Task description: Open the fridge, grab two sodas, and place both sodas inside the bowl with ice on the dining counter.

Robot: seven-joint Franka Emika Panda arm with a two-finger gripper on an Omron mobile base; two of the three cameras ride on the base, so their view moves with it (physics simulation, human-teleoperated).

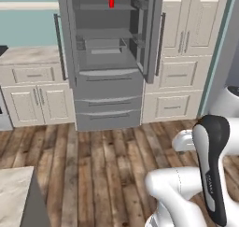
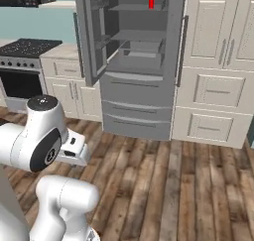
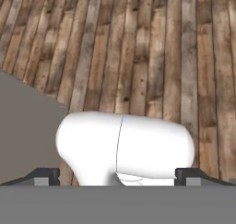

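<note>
Now the fridge point(image 1: 109, 58) stands open, with one soda point(image 1: 111, 2) on its upper shelf. The end effector point(image 3: 117, 176) is released, empty, above the wooden floor point(image 3: 138, 48).

brightness: even, flat rendered light in all three views; no lamp or window marks a source
shadows: faint; the open fridge point(image 1: 109, 58) is dimmer inside, its shelves dark grey
glare: none; soft shading only on the curved white arm point(image 1: 186, 188)
sharpness: slightly soft and coarse; cabinet point(image 2: 218, 31) edges and floor point(image 3: 138, 48) plank grain smeared
distortion: none apparent at the edges
</note>
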